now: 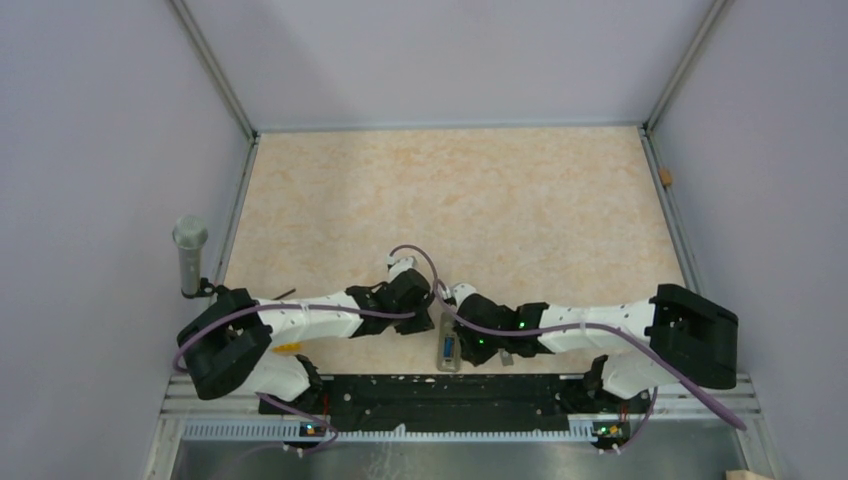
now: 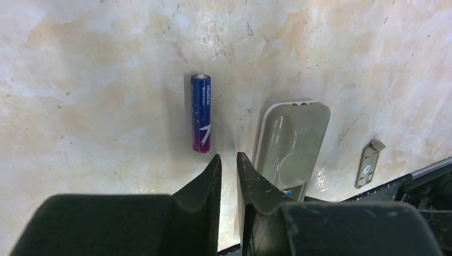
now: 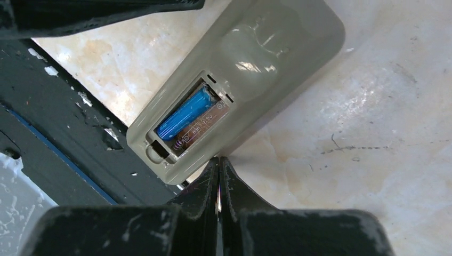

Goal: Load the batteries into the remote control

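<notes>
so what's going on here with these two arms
The slim grey-backed remote control lies face down with its battery bay open: one blue cylindrical battery is seated, the second slot empty. The other blue battery lies on the beige table beside it, just ahead of the left gripper, jaws slightly apart and empty. The right gripper is shut and empty at the remote's edge.

Top cam: high, fixed at near edge, looks down over whole table (image 1: 450, 190). Wrist cams: close-up, facing tabletop; both share remote control (image 2: 290, 144) (image 3: 256, 69).

Remote control (image 1: 447, 352), back up, on table (image 1: 450, 200)
</notes>
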Tool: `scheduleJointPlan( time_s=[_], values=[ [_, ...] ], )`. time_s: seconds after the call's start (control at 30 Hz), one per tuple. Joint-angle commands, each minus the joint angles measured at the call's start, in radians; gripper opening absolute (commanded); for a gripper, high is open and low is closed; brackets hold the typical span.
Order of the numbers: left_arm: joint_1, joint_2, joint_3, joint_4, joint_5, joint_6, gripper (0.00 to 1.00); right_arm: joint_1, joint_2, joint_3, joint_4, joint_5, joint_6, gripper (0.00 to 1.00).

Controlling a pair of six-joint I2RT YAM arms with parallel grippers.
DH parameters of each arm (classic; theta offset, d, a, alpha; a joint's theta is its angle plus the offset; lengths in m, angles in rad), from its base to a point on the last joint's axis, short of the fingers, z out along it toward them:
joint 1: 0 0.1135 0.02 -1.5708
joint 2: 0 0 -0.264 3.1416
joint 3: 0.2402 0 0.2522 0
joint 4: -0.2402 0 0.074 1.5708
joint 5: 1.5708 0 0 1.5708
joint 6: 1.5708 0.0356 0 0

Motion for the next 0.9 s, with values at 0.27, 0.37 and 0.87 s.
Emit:
scheduleJointPlan(
  time_s=[0.27, 0.37, 0.87],
  values=[
    [0.083, -0.025, -0.056, -0.078, -0.028, 0.080, 0.22, 0.025, 0.109, 0.120, 0.053, 0.000, -0.005, 0.00],
    [0.085, -0.056, -0.082, -0.076, -0.021, 0.068, 0.24, 0.025, 0.149, 0.152, 0.062, -0.005, -0.001, 0.00],
    [0.128, -0.315, -0.143, -0.233, -0.098, 0.053, 0.27, 0.025, 0.145, 0.335, -0.130, 0.036, -0.091, 0.01]
  ],
)
